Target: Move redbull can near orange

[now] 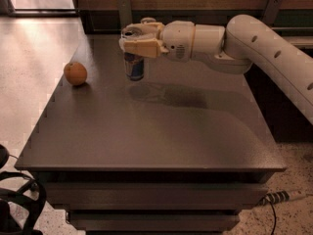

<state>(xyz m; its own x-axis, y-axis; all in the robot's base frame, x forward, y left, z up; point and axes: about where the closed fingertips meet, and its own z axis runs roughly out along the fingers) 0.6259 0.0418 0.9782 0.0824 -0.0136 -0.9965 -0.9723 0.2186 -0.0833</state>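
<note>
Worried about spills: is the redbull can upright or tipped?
Upright: the redbull can is vertical, silver top up, gripped near its top by the pincer over the table, apart from the orange.
</note>
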